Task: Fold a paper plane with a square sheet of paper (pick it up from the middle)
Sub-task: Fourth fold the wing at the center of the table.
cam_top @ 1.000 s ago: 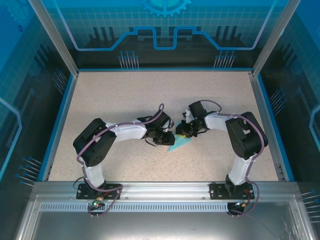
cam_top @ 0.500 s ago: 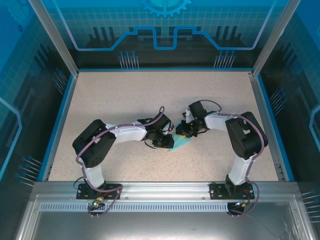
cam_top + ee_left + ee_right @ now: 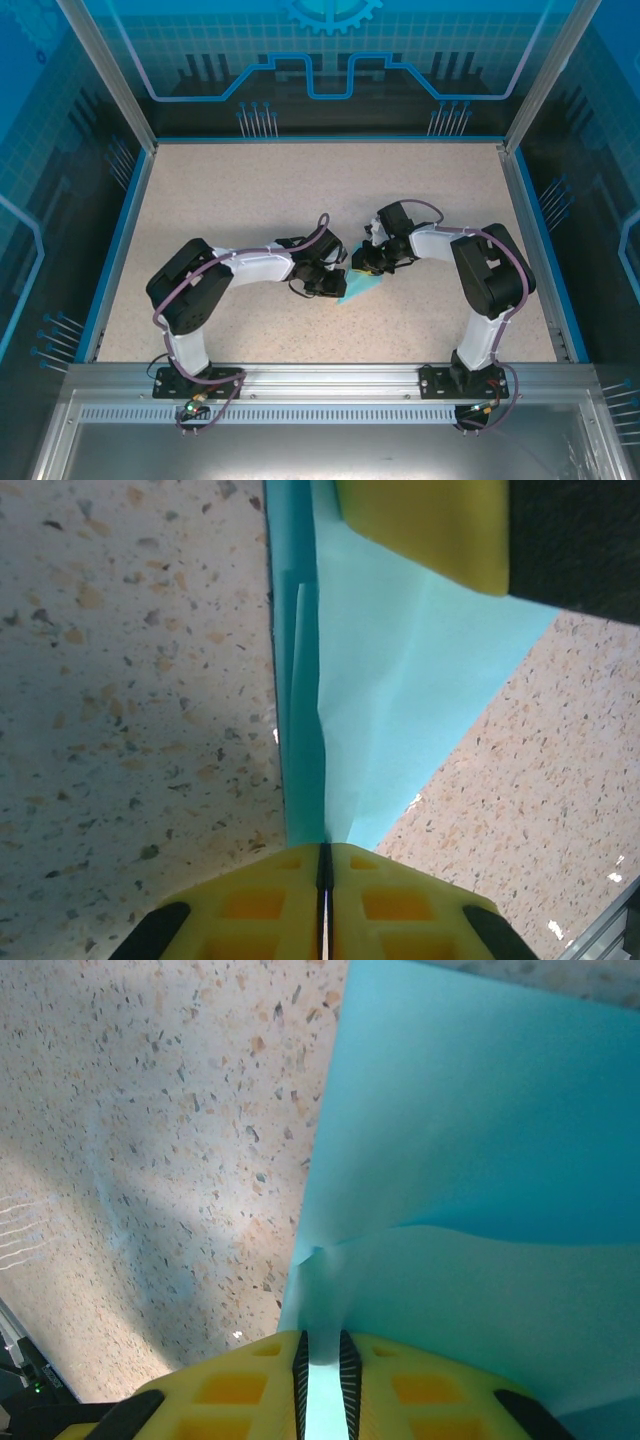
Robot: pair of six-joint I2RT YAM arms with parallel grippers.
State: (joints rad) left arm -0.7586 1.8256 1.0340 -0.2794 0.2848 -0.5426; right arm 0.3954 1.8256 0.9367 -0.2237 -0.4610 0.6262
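- Table (image 3: pixel 250 200): speckled beige top with a blue rim; takes the middle of the top view; both arms bend inward over it.
- Left arm (image 3: pixel 250 263): reaches from lower left toward frame centre; right arm (image 3: pixel 480 262): rises at lower right, wrist doubled back toward centre.
- Sheet of paper (image 3: pixel 362 288): light blue, folded; a small wedge just below centre of the top view, between the two wrists; cannot tell whether it rests on the table; in the left wrist view a long crease runs top to bottom, a flap spreading to the right.
- Left gripper (image 3: pixel 322 852): yellow jaws clenched on the creased edge at bottom centre; only a hairline slit between them.
- Right gripper (image 3: pixel 322 1345): jaws part open over a narrow strip of the paper at bottom centre; the sheet fans out toward the upper right.
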